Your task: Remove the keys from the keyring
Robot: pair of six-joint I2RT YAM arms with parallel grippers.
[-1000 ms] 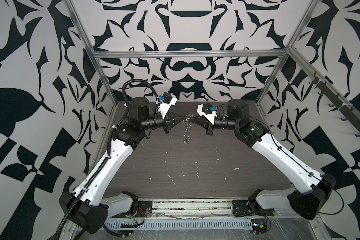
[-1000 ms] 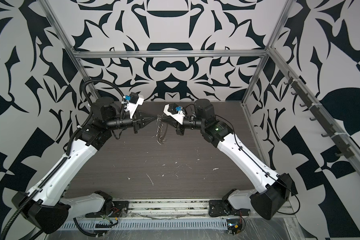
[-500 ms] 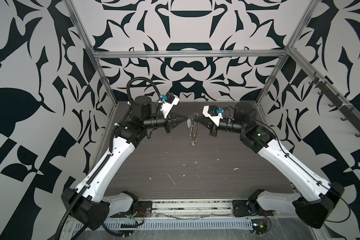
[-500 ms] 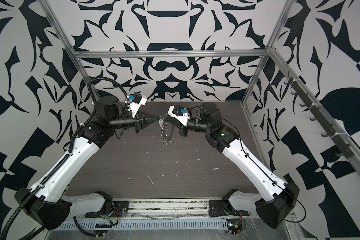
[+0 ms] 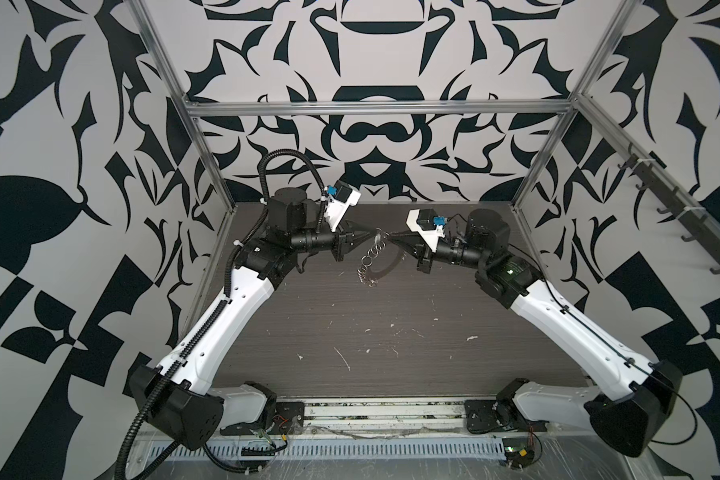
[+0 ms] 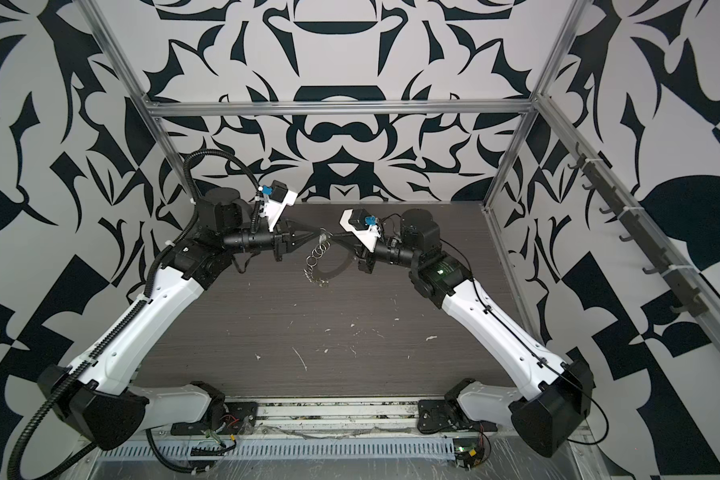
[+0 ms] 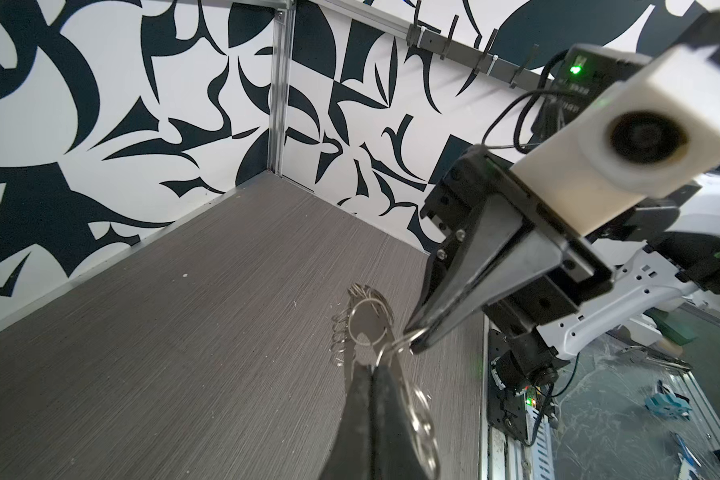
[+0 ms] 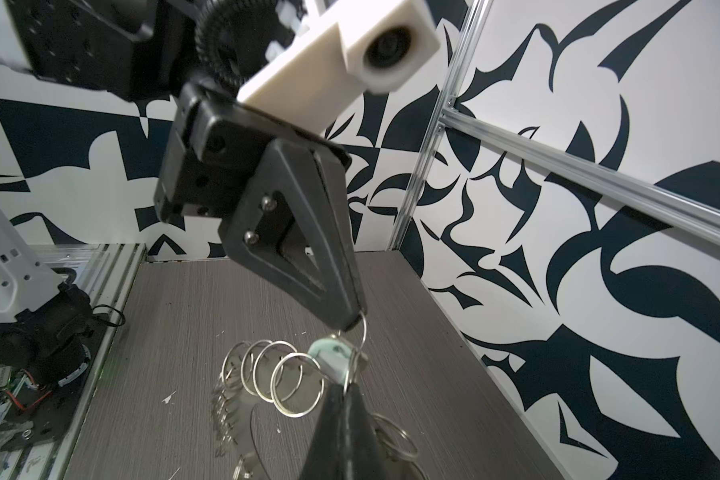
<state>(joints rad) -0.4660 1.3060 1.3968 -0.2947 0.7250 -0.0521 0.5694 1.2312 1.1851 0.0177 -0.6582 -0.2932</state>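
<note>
Both grippers meet tip to tip above the back middle of the table. My left gripper (image 5: 373, 237) (image 8: 350, 324) is shut on a thin split ring (image 8: 363, 332). My right gripper (image 5: 388, 240) (image 8: 346, 384) is shut on the same ring beside the white oval tag of the keys (image 8: 329, 357) (image 5: 378, 239); the metal key is mostly hidden. The keyring (image 5: 385, 271) (image 6: 336, 269) (image 8: 246, 428), a flat grey disc fringed with split rings (image 8: 292, 382) (image 7: 422, 417), hangs below the tips, clear of the table. In the left wrist view my left gripper (image 7: 375, 365) shows shut.
The dark wood-grain table (image 5: 391, 332) carries small white flecks (image 5: 344, 359). Patterned walls and aluminium posts (image 5: 208, 178) enclose it closely at the back and sides. A rail with dark hooks (image 5: 682, 216) runs along the right wall.
Both grippers shifted slightly to the right with the ring still pinched. The hanging keyring, seen edge-on before, has swung round and now shows its flat arc under the right gripper.
</note>
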